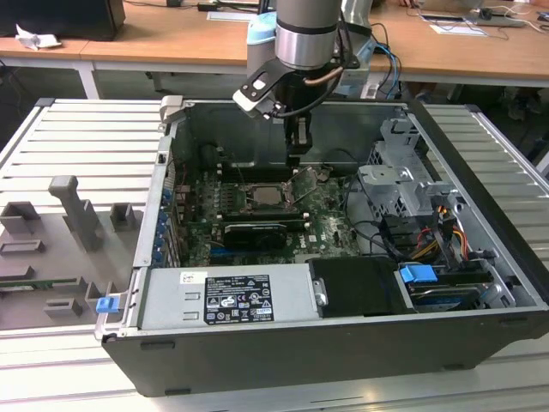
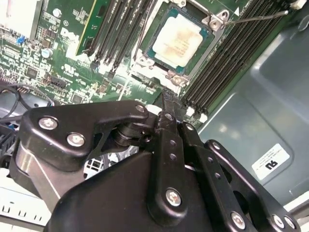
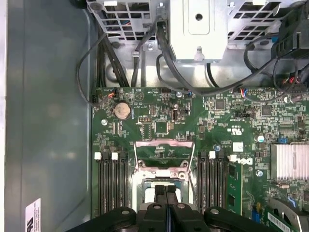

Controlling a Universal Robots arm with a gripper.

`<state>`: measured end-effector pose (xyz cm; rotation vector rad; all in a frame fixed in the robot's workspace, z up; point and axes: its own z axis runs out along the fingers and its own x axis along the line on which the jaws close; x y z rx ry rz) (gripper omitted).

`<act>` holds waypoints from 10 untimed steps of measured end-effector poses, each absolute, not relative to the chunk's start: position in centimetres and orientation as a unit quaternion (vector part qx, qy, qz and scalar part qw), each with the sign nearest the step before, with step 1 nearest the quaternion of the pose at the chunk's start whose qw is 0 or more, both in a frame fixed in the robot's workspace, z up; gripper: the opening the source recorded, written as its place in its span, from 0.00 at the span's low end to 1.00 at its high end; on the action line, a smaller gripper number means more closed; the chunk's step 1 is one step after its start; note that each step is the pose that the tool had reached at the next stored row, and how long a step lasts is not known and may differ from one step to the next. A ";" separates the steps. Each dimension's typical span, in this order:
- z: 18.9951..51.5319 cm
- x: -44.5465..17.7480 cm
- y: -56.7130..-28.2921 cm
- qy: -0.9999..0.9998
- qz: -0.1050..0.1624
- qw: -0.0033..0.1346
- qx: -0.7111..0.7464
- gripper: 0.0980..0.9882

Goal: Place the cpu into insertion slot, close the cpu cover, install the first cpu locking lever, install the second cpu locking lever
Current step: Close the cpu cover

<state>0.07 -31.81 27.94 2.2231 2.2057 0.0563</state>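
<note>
Silvery-beige cpu (image 2: pixel 177 40) lies in insertion slot (image 2: pixel 145 62); white printed label (image 2: pixel 270 162) on case (image 2: pixel 241 121).

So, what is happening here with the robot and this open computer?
A robot arm reaches down into an open computer case. The chip already lies in its socket on the green board. The metal cover of the socket is flipped open, not yet closed over the chip. The gripper hangs close above the socket with its fingers shut together, and it holds nothing.
</note>
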 end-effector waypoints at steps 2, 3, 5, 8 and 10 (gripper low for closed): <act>27.9 0.2 -31.8 0.704 0.018 0.005 0.710 0.01; 27.9 0.3 -31.8 0.704 0.018 0.005 0.710 0.01; 27.9 0.4 -31.8 0.704 0.018 0.005 0.710 0.01; 27.9 0.8 -31.8 0.704 0.018 0.005 0.710 0.01; 27.9 1.0 -31.8 0.704 0.018 0.005 0.710 0.01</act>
